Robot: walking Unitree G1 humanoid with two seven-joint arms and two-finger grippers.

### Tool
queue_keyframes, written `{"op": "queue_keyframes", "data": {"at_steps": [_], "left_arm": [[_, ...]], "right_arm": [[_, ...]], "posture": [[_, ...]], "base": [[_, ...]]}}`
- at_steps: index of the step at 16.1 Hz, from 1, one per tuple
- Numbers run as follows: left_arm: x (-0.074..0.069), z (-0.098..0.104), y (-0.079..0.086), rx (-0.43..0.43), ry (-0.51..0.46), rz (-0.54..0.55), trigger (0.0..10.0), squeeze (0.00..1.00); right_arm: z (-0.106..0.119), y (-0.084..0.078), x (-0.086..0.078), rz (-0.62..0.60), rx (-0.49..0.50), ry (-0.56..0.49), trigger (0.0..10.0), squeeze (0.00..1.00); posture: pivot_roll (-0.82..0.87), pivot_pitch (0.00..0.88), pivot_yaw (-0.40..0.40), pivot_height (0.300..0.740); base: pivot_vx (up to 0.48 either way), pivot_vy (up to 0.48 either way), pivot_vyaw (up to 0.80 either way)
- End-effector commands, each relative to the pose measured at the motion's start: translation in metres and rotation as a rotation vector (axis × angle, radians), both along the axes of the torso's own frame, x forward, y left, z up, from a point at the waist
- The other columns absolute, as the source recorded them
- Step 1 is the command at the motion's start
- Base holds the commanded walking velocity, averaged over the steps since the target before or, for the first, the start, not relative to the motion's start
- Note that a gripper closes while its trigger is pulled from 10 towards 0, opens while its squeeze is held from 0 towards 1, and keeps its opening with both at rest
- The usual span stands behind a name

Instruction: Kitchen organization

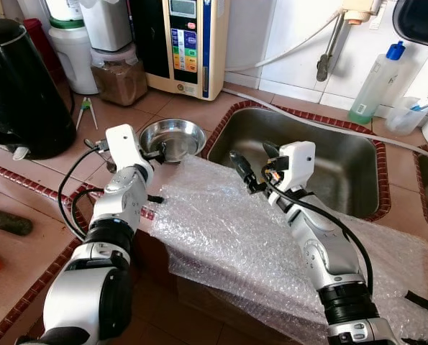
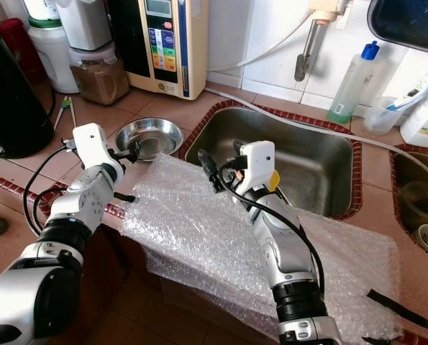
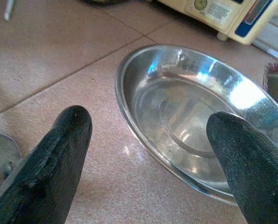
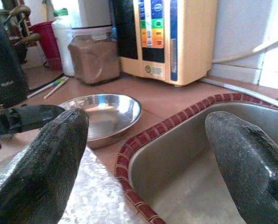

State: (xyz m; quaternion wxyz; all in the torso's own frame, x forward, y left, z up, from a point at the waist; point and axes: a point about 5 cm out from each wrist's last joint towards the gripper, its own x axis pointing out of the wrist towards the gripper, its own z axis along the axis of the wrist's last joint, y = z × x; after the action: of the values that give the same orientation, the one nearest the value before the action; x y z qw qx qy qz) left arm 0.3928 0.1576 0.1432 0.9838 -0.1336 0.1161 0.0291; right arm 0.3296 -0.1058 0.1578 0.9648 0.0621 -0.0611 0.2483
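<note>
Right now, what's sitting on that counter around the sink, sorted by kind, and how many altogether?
Steel bowl: 1
Black kettle: 1
Water purifier: 1
Jar of brown powder: 1
Soap bottle with blue cap: 1
Bubble wrap sheet: 1
Other items: several
Total: more than 10

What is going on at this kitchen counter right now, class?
A humanoid robot stands at a tiled counter, its right arm reaching over a sheet of bubble wrap. Its left hand is open at the near rim of an empty steel bowl, one finger over the bowl and one outside it, holding nothing yet. Its right hand is open too, poised above the edge of the steel sink. A water purifier and a black kettle stand behind.
</note>
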Motion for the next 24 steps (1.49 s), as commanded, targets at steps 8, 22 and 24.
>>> {"op": "queue_keyframes", "data": {"at_steps": [8, 22, 24], "left_arm": [[-0.001, -0.013, -0.004, -0.031, 0.112, -0.062, 0.0, 0.00], [-0.003, -0.012, 0.032, -0.153, 0.075, 0.148, 0.0, 0.00], [-0.003, -0.009, 0.035, -0.165, 0.044, 0.175, 0.0, 0.00]], "right_arm": [[-0.001, 0.010, -0.009, 0.049, -0.046, 0.002, 10.0, 0.00], [-0.005, 0.012, -0.008, 0.048, -0.054, 0.018, 10.0, 0.00], [-0.005, 0.012, -0.007, 0.047, -0.054, 0.017, 10.0, 0.00]], "posture": [[-0.10, 0.000, 0.021, 0.740], [-0.08, 0.000, 0.021, 0.740], [-0.08, 0.000, 0.016, 0.740]], "base": [[0.000, 0.000, 0.00], [0.000, 0.000, 0.00], [0.000, 0.000, 0.00]]}}
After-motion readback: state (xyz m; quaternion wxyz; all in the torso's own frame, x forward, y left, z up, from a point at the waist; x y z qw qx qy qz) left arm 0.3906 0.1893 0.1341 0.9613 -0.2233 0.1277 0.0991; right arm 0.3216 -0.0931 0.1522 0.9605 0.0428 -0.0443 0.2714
